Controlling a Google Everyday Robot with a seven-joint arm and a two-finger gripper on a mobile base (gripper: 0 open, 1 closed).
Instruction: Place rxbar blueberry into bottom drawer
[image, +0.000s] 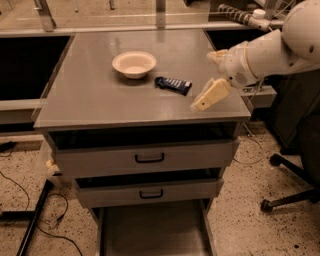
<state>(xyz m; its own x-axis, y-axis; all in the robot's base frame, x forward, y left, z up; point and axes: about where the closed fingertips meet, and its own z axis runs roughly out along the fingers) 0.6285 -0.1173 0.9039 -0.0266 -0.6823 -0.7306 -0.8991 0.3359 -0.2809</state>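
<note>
I log a speckled floor, dimly lit. Black cables trail lower left; a chair base stands right of the grey worktop. The jaws hang over its right front corner.

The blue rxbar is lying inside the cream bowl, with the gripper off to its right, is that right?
No. The camera view shows the rxbar blueberry lying on the cabinet top beside the bowl, not inside it; the gripper is off to its right.
</note>
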